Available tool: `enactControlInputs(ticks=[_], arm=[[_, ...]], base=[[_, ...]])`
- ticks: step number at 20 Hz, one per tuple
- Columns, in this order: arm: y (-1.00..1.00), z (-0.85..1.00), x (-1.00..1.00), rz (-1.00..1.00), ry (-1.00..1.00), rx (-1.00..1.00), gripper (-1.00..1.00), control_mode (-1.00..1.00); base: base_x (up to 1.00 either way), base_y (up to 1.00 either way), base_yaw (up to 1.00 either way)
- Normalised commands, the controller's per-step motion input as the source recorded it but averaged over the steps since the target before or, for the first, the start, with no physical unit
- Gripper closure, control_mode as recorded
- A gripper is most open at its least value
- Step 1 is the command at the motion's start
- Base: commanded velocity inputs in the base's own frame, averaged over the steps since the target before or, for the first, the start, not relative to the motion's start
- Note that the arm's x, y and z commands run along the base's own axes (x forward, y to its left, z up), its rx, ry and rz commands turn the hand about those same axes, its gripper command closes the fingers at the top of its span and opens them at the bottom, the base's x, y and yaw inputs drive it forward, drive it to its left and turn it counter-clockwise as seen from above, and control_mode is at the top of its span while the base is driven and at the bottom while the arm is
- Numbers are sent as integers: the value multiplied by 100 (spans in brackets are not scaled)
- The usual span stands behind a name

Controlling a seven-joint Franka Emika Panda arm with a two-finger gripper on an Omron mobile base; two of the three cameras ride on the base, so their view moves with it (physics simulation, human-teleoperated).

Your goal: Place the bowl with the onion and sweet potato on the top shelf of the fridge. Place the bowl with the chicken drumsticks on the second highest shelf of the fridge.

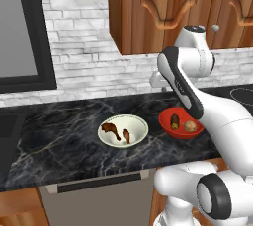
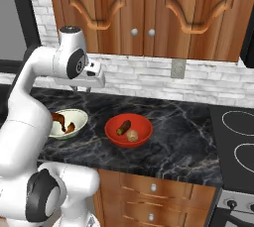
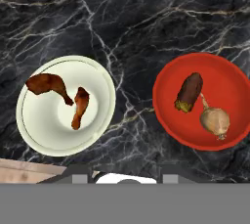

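We are looking at a dark marble kitchen counter (image 1: 59,136) with two bowls standing side by side on it, near each other but not touching. On the left sits a cream bowl (image 3: 31,132) holding the two chicken drumsticks (image 3: 53,86), reddish-brown, lying apart from each other on its inner slope. To its right sits a red bowl (image 3: 168,120) holding the sweet potato (image 3: 189,91), a dark oblong lump, with the onion (image 3: 216,120), a tan ball, just beside it.

We judge the task to be at its very start: both bowls rest on the counter and neither is being carried. No open fridge with its shelves can be seen from here. The next move seems to call for bringing the hand down over the rim of one bowl, most likely the red one meant for the top shelf, and closing on that rim firmly enough to keep it level.

The white arm rises from the base, bends at a high elbow and holds the gripper (image 2: 82,88) well above the counter, over the space between the bowls and nearer the cream one, pointing downward. It holds nothing; whether its fingers are spread or closed we cannot tell
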Motion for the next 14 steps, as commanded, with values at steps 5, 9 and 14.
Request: enactControlInputs(ticks=[5, 9, 14], arm=[[-21, -1, -11, -2, -1, 0, -100, -100], [-98, -27, -84, -14, 0, 6, -100, -100], [-100, -56, -61, -29, 7, 18, -100, -100]], base=[[0, 0, 0], [0, 0, 0], [0, 0, 0]])
